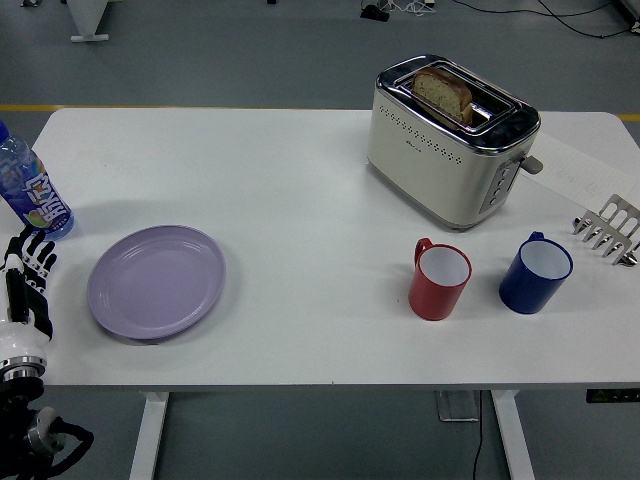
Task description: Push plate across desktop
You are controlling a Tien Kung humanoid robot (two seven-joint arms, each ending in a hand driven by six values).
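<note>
While left hand (28, 268) idles open | one plate (156, 281) | two mugs (439, 280)

Smooth, matte-looking lavender oval plate (156, 281), shallow with a raised rim. Sits flat and upright on the white tabletop, nothing on it. Position: left part of the table, toward the near edge, with a narrow strip of bare table between its lower rim and that edge. Long axis runs roughly left-right, tilted slightly up toward the right. Faint shadow under the near rim. Nothing touching it; clear table surface all around the rim.
</note>
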